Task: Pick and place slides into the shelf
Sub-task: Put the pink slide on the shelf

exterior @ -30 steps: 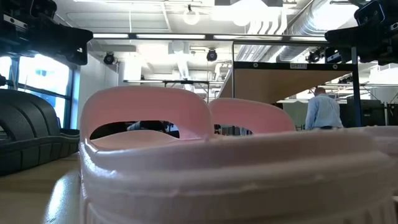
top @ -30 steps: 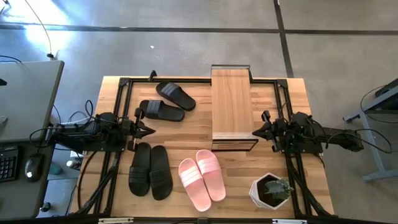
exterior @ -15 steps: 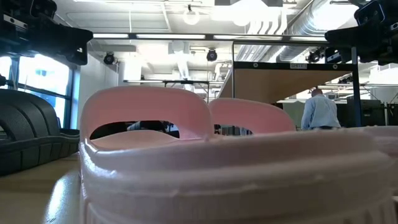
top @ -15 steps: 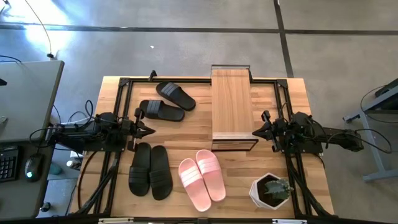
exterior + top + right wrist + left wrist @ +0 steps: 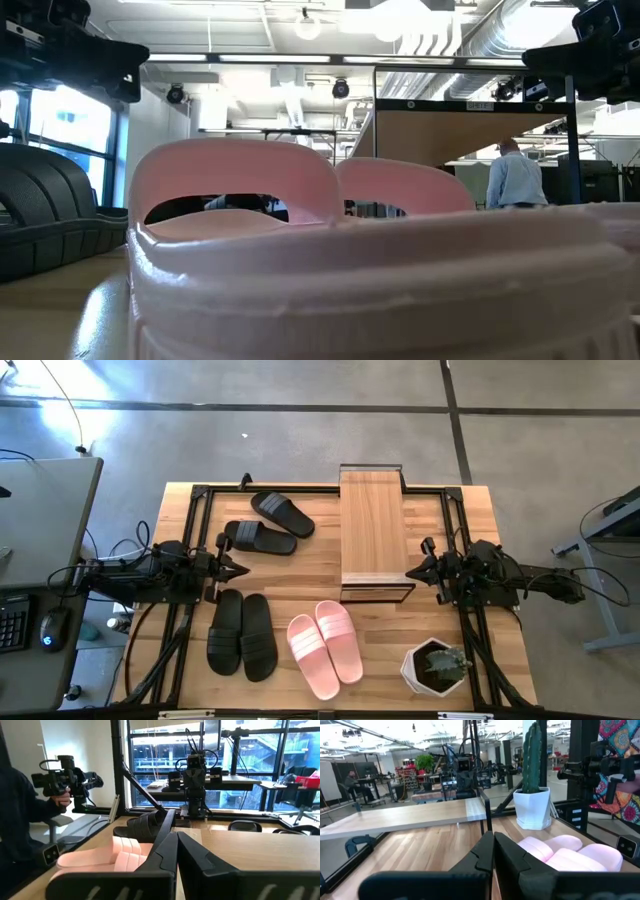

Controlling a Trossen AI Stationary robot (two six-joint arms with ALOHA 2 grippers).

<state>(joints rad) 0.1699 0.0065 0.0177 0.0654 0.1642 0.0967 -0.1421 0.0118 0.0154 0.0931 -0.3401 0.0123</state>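
The light pink pair of slides lies soles down near the table's near edge; it fills the low view. One black pair lies to its left, and a second black pair sits toward the far left. The shelf, with its light plank top and black frame, stands at the far middle. My left gripper hovers shut at the table's left side, between the two black pairs. My right gripper hovers shut at the right, beside the shelf's near right corner.
A white pot with a green cactus stands at the near right corner. A black frame runs around the tabletop. A desk with a keyboard and mouse sits left of the table. A person stands far off in the room.
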